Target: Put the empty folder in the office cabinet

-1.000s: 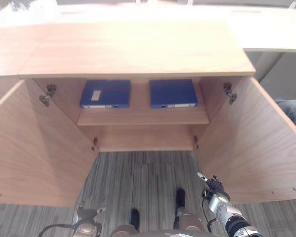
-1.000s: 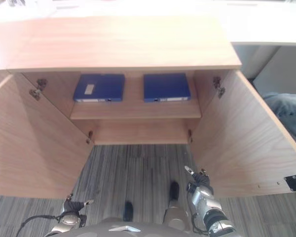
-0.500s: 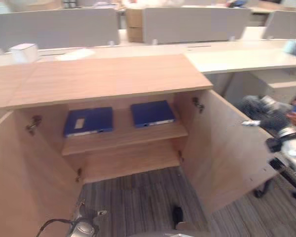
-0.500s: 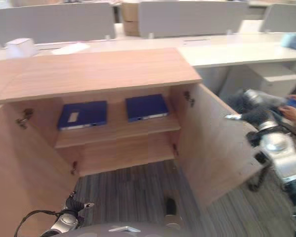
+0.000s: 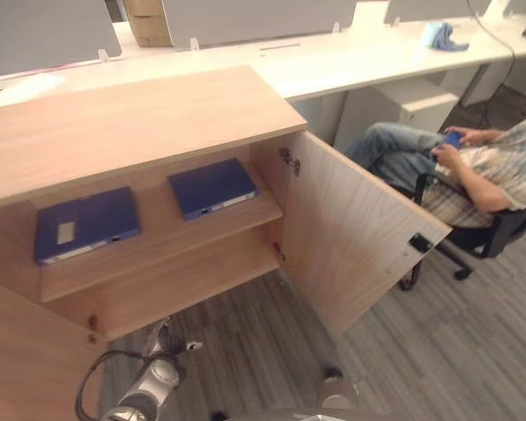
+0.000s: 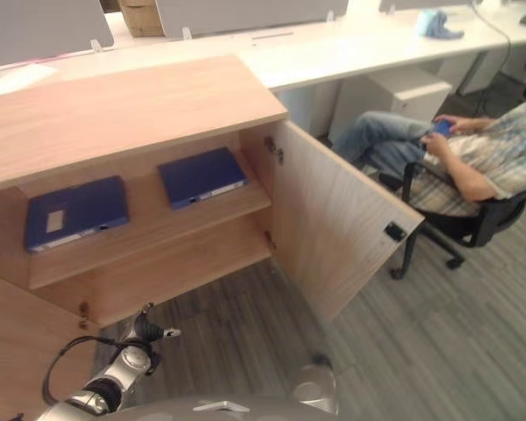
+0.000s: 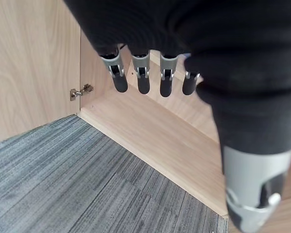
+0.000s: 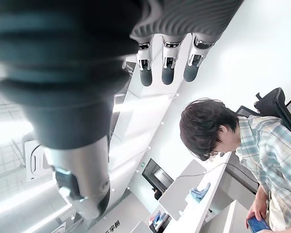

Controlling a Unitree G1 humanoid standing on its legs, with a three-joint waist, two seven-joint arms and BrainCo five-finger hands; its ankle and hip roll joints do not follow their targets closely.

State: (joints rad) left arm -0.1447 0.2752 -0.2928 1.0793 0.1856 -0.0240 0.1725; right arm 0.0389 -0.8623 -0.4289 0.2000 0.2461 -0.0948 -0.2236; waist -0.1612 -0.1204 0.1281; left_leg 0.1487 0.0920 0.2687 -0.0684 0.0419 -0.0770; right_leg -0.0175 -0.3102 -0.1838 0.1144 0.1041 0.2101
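Two blue folders lie flat on the upper shelf of the open wooden cabinet (image 5: 131,123): one at the left (image 5: 86,224) with a pale label, one at the right (image 5: 212,187). My left hand (image 5: 164,344) hangs low in front of the cabinet's bottom shelf. In the left wrist view its fingers (image 7: 143,77) are straight and hold nothing. My right hand (image 8: 87,58) is raised in the right wrist view, with straight, empty fingers (image 8: 167,60), and a seated person (image 8: 218,131) is beyond them. Neither hand holds a folder.
The cabinet's right door (image 5: 359,237) stands wide open over the grey striped floor. A person (image 5: 473,167) sits in a black office chair (image 5: 500,232) to the right and holds a small blue thing. A long white desk (image 5: 368,57) runs behind, with a blue cloth (image 5: 438,35) on it.
The camera has swung right, so the cabinet sits further left and the seated person is in view. My right arm rose from just below table-top height and left the eye views.
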